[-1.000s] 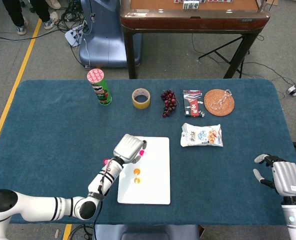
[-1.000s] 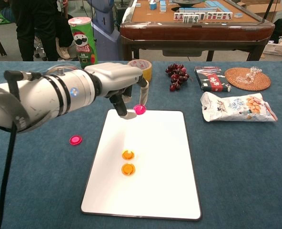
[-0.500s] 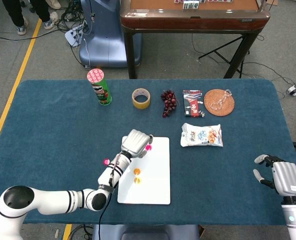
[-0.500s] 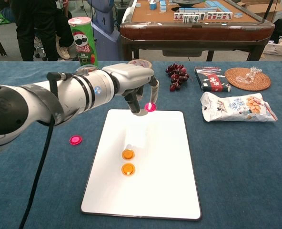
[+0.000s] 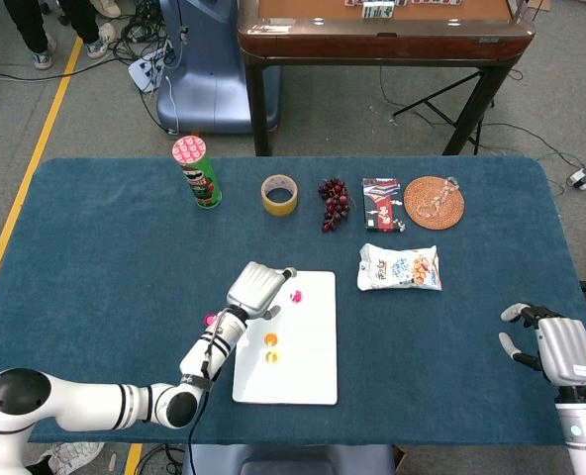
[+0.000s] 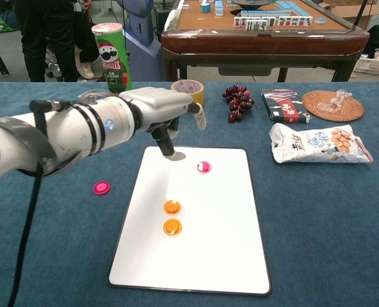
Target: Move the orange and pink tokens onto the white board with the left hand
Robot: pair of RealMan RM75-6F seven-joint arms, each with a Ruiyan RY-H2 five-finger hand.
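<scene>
Your left hand [image 6: 161, 109] hovers empty, fingers apart, over the board [image 6: 221, 256] (one pink token [image 6: 204, 167] lies on it).

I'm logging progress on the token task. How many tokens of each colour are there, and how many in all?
Orange tokens: 2, and, both on the white board.
Pink tokens: 2, one on the board, one on the blue cloth.
Total: 4
</scene>
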